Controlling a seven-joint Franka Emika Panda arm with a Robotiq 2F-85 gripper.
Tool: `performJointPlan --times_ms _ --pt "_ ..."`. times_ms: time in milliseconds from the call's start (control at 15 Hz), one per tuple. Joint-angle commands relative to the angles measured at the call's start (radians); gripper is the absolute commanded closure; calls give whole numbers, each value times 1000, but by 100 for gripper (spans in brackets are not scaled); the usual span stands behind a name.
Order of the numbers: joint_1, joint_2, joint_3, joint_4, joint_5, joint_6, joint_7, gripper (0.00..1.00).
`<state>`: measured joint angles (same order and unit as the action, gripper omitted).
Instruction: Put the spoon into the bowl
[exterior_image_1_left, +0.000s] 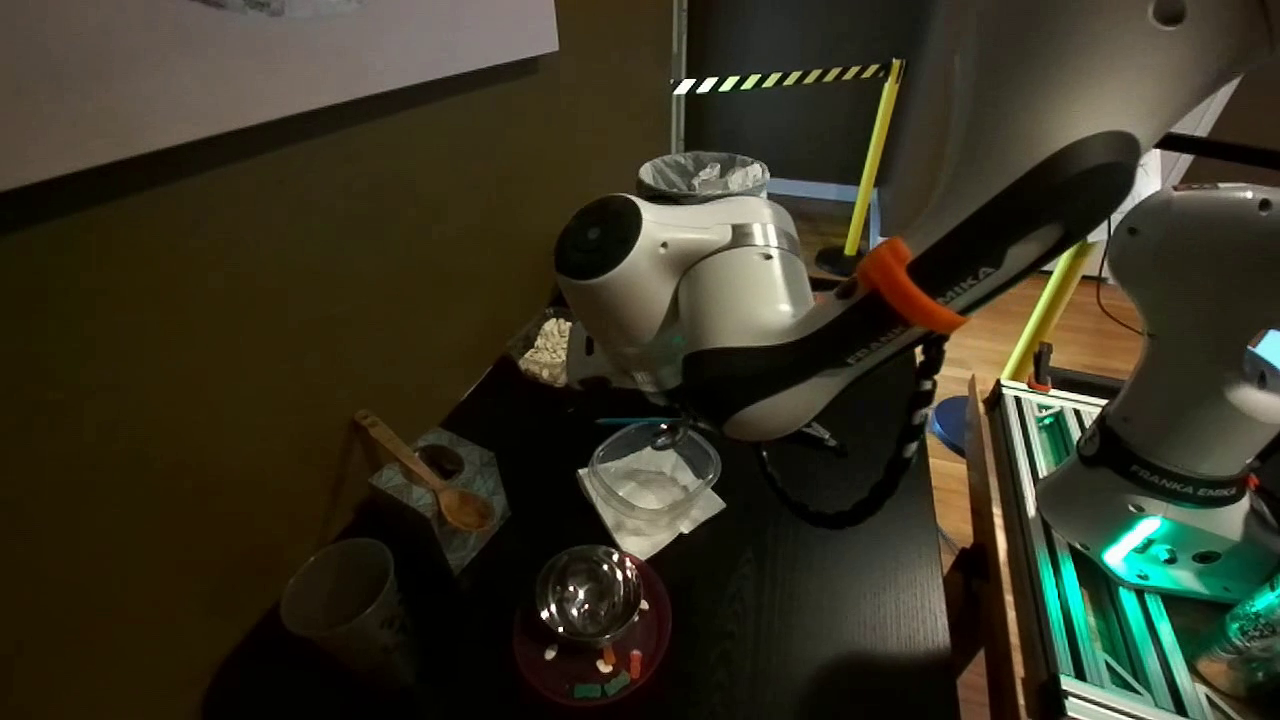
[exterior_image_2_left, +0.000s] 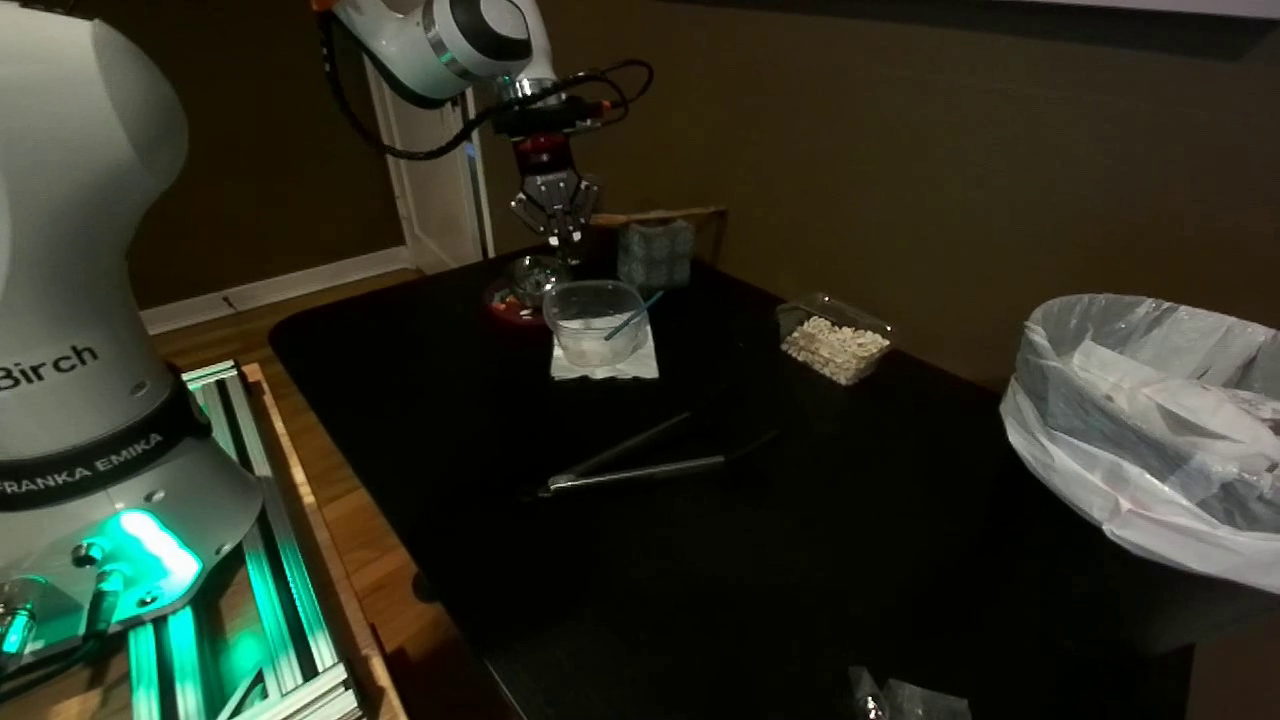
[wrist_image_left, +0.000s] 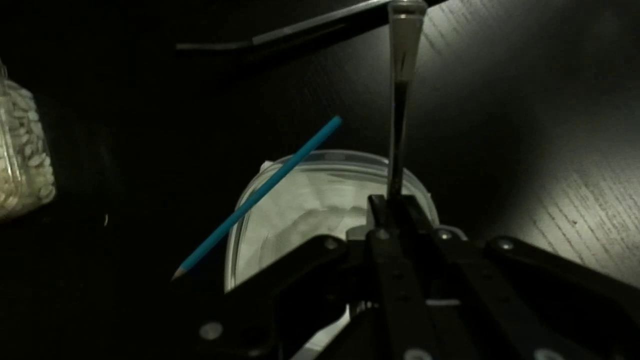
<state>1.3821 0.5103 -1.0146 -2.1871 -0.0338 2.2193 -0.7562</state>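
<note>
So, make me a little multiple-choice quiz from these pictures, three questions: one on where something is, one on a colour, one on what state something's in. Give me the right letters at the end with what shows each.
1. What does the squarish clear bowl stand on?
A) the patterned box
B) a white napkin
C) the red plate

2. What colour is the pencil?
A) blue
B) yellow
C) orange

3. How do the fingers stand?
A) wide apart, holding nothing
B) shut on the pencil
C) shut on the metal spoon

Right letters:
1: B, since both exterior views show the napkin under the bowl.
2: A, since the wrist view shows its blue shaft.
3: C, since the wrist view shows the spoon's handle sticking out from between them.
</note>
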Motion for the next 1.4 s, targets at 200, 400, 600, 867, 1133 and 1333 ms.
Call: performJointPlan --times_ms 200,400,600,867,1133,1333 --pt "-478 59 413 219 26 -23 -13 98" --pt "-710 84 631 304 -73 -46 91 98" --pt "-898 114 828 360 -186 -86 194 98" --pt "-1017 118 966 356 -320 -137 323 98" --pt "-1066 123 1034 345 -375 -174 376 98" --pt "-1078 143 1061 358 -393 -208 405 98"
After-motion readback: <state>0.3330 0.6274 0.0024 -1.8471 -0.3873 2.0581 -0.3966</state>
